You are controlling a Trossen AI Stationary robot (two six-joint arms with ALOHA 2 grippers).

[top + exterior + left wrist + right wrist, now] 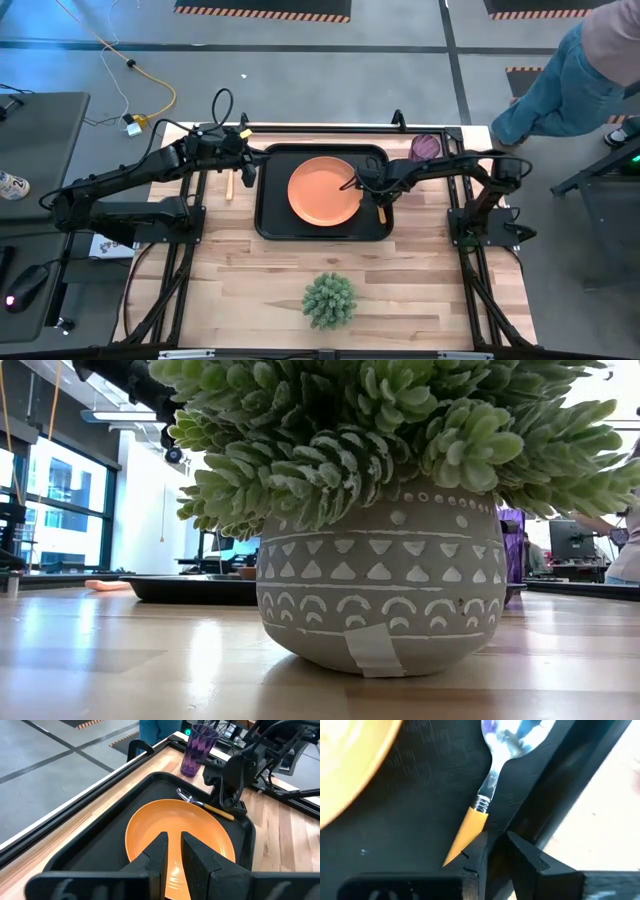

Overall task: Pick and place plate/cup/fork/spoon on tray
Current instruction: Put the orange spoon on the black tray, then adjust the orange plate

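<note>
The orange plate point(324, 190) lies on the black tray point(270, 215). The spoon point(487, 795) lies on the tray along its right rim, bowl toward the far edge, and also shows in the left wrist view point(205, 805). The purple cup point(425, 146) stands on the table beyond the tray's far right corner. A slim tan-handled piece, probably the fork point(229, 186), lies on the table left of the tray. My right gripper point(497, 852) hangs low over the spoon's handle, fingers a narrow gap apart. My left gripper point(173, 851) is over the tray's left edge, narrowly open and empty. My right gripper points down at the spoon's orange handle point(470, 827), which runs under one finger point(476, 855) rather than into the gap. I cannot tell whether that finger touches it. The spoon lies flat on the tray.
A spiky green plant in a grey patterned pot point(329, 299) stands near the table's near edge and fills the low view point(380, 590). A person point(565, 80) stands beyond the table's far right corner. Bare wood lies on both sides of the plant.
</note>
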